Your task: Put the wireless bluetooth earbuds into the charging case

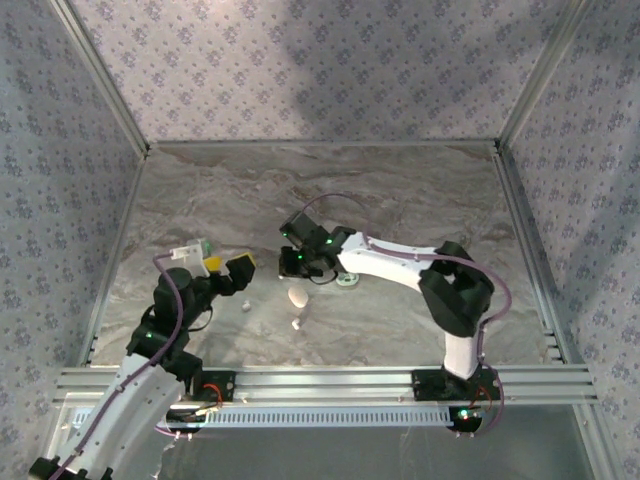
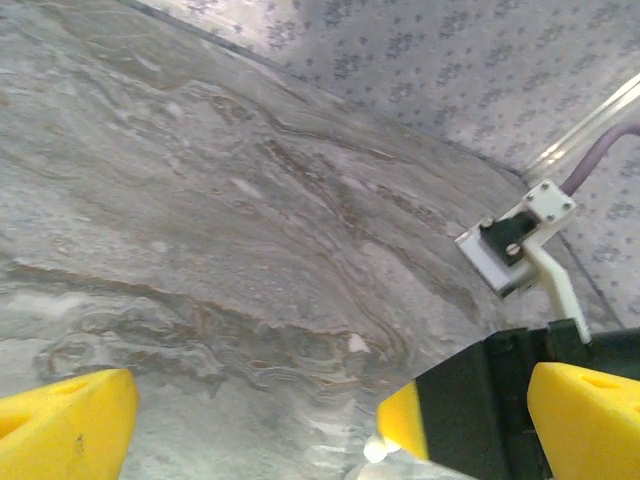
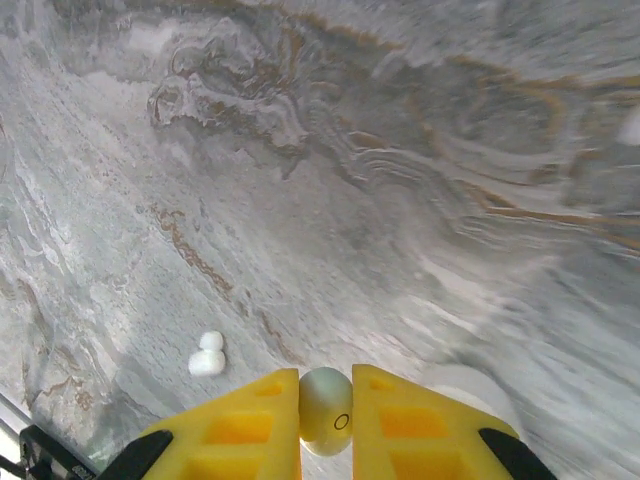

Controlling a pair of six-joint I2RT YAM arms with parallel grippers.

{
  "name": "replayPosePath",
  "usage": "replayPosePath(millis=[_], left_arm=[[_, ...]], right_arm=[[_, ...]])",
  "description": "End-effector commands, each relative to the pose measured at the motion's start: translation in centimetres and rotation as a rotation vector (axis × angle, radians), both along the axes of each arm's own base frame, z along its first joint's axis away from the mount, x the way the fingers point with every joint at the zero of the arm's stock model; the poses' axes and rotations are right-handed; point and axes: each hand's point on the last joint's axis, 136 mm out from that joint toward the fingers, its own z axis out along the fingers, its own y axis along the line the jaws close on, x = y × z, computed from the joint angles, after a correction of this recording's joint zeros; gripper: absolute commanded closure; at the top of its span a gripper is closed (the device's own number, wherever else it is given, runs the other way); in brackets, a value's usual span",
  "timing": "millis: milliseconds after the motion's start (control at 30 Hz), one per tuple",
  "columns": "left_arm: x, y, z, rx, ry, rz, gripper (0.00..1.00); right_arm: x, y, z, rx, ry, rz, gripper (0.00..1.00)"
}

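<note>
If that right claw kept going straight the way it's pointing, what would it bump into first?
Probably the bare marble table: the right gripper, shut on a small pale oval piece, angles down at open tabletop. A small white bit lies off to one side, seemingly out of that line.

A grey marble-veined table top (image 1: 400,190) lay under soft light, enclosed on three sides by pale lilac floral-print walls (image 1: 300,70), with aluminium posts (image 1: 100,75) at the back corners
</note>
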Motion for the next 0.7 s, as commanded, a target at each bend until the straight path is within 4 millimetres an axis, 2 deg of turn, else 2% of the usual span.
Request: replayPosePath(millis=[0,200,333,667], left_arm=[[-0.1,-2.0,1.6,-0.062,-0.056,-0.107,0.00],[0.0,-5.1,1.2,-0.078,-0.037,-0.248,0.00],[-0.3,-7.9,0.2,0.001,-0.019,-0.341,0.00],[-1.7,-15.2,-3.8,0.239,0.072,-0.572,0.00]], right_arm=[[0.4,-3.6,0.8,-0.058,-0.057,-0.042,0.84],[0.1,-8.9,1.3,-0.088,-0.077,-0.105,0.84],[0.0,-12.1,2.0,-0.093,-0.091,-0.151,0.83],[-0.7,-18.8,2.5,-0.131,-0.103,-0.265,0.82]])
